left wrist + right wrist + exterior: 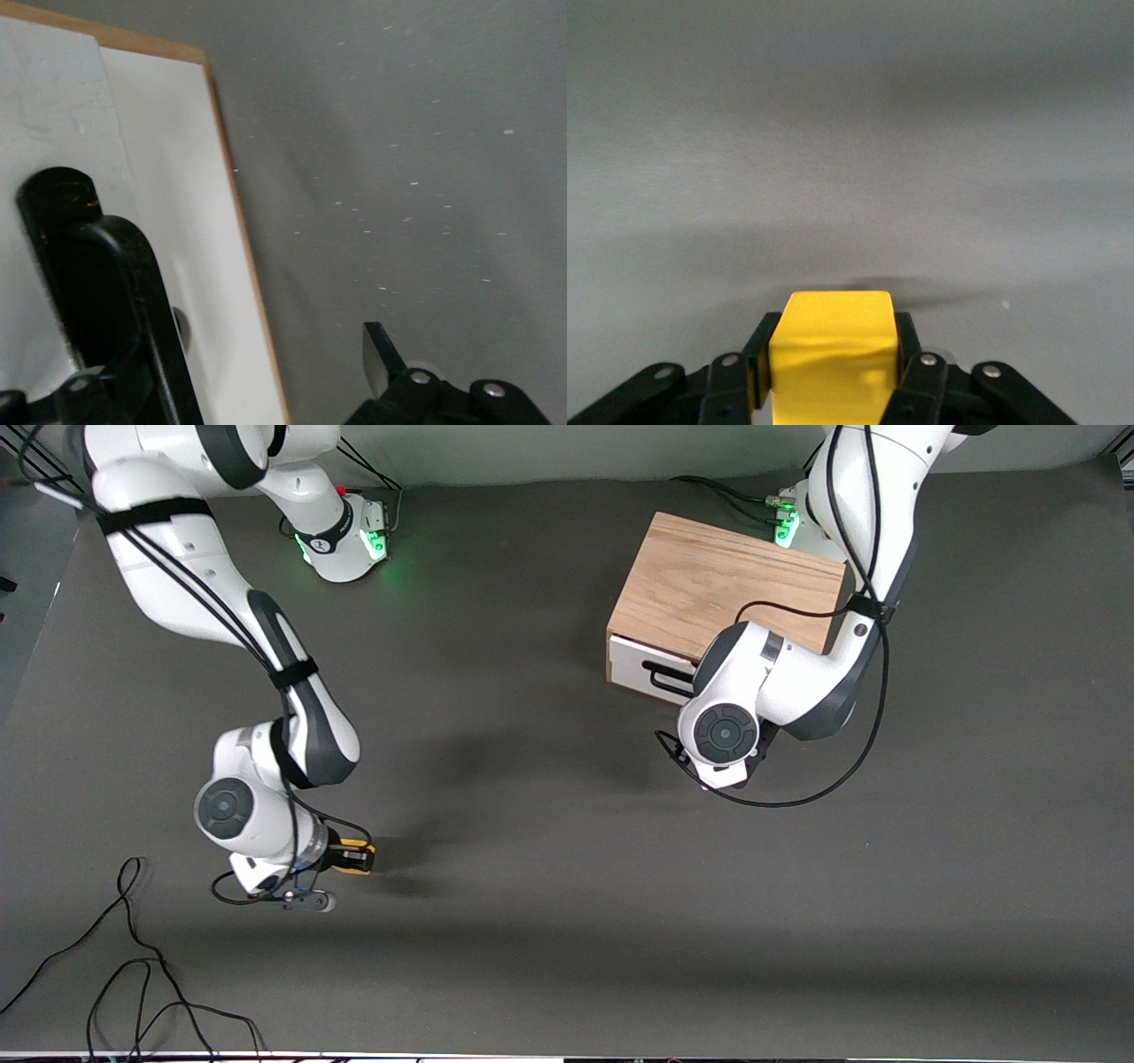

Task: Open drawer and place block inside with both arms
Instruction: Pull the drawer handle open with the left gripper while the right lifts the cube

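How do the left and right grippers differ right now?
The right gripper is shut on the block, with fingers on two opposite faces; the left gripper is open and holds nothing. The right gripper is over bare table toward the right arm's end; the left gripper is at the drawer, its fingers either side of the front panel's edge. Both are black two-finger grippers.

Front camera high overhead; wrist cameras close (tabletop shared).
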Controlling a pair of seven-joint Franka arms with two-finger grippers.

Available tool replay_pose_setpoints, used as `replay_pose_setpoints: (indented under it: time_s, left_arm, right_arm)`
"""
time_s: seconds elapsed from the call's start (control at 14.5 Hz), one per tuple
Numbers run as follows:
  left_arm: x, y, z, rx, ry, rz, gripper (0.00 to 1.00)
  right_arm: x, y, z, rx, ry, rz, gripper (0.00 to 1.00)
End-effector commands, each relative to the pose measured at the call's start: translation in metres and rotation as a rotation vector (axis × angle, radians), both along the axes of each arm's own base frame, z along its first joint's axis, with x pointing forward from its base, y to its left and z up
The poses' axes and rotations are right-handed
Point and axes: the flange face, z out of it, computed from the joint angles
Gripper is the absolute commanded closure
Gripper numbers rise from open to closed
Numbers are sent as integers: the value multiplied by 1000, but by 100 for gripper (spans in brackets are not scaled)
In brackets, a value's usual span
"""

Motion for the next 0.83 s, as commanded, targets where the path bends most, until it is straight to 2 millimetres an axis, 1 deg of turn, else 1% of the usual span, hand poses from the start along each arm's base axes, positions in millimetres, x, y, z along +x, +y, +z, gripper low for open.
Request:
replay_pose_setpoints:
  time_s: [0.0, 0.21, 0.35, 0.48, 0.55, 0.62, 0.69, 0.76]
  left_arm:
    - [22, -9, 4, -76, -151, 31, 1]
    - [34, -10, 13, -120, -227, 44, 1]
    - [38, -15, 13, -146, -275, 45, 1]
    - [43, -18, 17, -172, -325, 46, 1]
    - [46, -20, 23, -186, -351, 48, 1]
    - [47, -23, 28, -198, -374, 48, 1]
    - [49, -25, 36, -213, -402, 49, 1]
    - [50, -28, 41, -228, -428, 52, 1]
  right_arm:
    - [-9, -3, 83, -24, -15, 79, 67]
    - [-17, -9, 163, -36, 31, 103, 67]
    - [-28, -11, 214, -42, 61, 129, 67]
    - [-40, -18, 255, -47, 82, 163, 67]
    - [-49, -20, 271, -47, 95, 182, 68]
    - [-60, -27, 290, -47, 99, 187, 67]
    - [-70, -36, 304, -44, 113, 180, 67]
    - [-81, -39, 317, -43, 122, 177, 68]
